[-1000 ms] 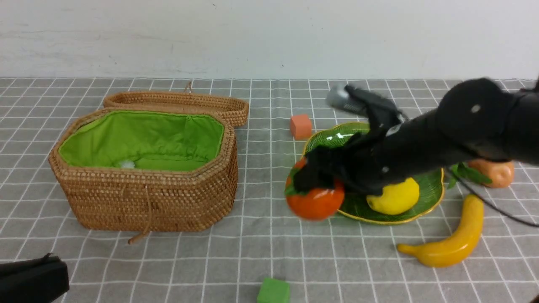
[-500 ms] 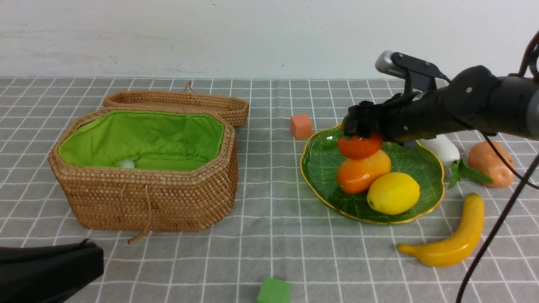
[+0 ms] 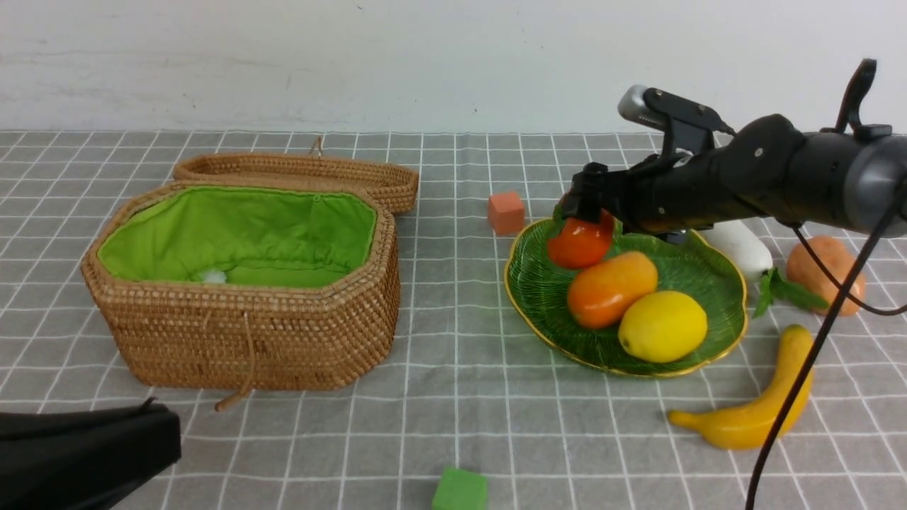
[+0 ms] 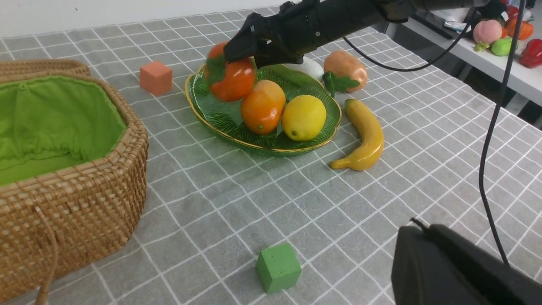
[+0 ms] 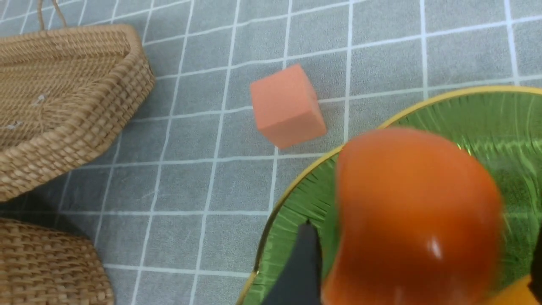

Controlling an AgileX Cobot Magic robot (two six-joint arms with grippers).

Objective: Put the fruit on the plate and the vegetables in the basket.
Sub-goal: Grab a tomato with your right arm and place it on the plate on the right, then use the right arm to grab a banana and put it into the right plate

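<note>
Right now the persimmon [image 3: 579, 242] sits just under the right gripper [image 3: 589, 202], between its two fingers [image 5: 302, 262]. The fingers are spread wide. In the right wrist view a strip of green plate shows between the fruit and one finger, so they are not squeezing it. The fruit looks blurry there.

The persimmon is at the far left part of the plate [image 3: 538, 297], near the gold rim. The mango [image 3: 611, 288] lies next to it, and the lemon [image 3: 662, 326] touches the mango. So three fruits are on the plate. The banana [image 3: 758, 411] lies on the cloth, just beside the plate's front right edge. The radish [image 3: 740, 244] and the potato [image 3: 815, 265] lie on the cloth by the plate's back right edge – the radish partly hidden by the arm.

The basket [image 3: 248, 333] is well to the left, with its lid [image 3: 297, 170] flipped open behind it. Only the front view shows a small white bit low inside – too small to tell what it is.

The left wrist view shows the persimmon's green leaf cap; the right wrist view does not. An orange cube [image 3: 506, 212] sits near the plate's far left rim, and a green cube [image 3: 460, 490] sits at the front.

The left gripper [image 3: 142, 432] is well above the table at the front left, closed tight, with nothing in it.
</note>
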